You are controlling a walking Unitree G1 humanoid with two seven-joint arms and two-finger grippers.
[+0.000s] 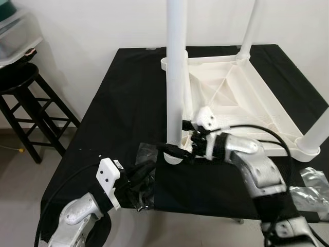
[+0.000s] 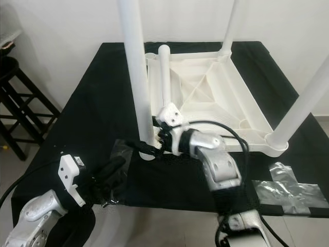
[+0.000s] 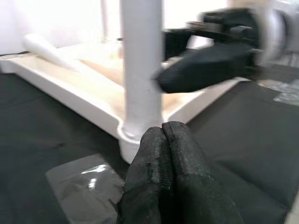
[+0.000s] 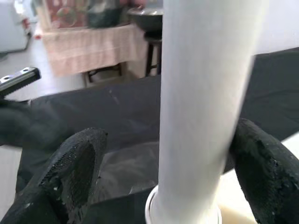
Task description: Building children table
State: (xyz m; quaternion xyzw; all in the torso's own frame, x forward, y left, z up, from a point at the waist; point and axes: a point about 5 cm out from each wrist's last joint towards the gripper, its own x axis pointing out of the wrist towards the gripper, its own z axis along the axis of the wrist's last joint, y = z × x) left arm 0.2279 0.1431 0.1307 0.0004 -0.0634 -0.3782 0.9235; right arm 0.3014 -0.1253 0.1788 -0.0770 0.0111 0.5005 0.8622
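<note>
A white children's table (image 1: 241, 98) lies upside down on a black-covered worktop. Three white legs stand in its corners: near-left (image 1: 176, 77), far-right (image 1: 250, 31) and near-right (image 1: 318, 134). Another leg (image 2: 165, 77) lies loose on the underside by the far-left corner. My right gripper (image 1: 175, 150) is open low around the near-left leg (image 4: 205, 93). One finger (image 4: 77, 168) stands clear of it and the other sits close against its far side. My left gripper (image 3: 163, 140) is shut and empty, well above the cloth just in front of that leg's base.
Crinkled clear plastic (image 1: 146, 154) lies under the left gripper, and silvery wrap (image 2: 288, 188) at the front right. A black stool (image 1: 25, 103) with a plastic bin (image 1: 15, 36) stands left of the worktop. The worktop's front edge (image 1: 205, 213) runs close below both grippers.
</note>
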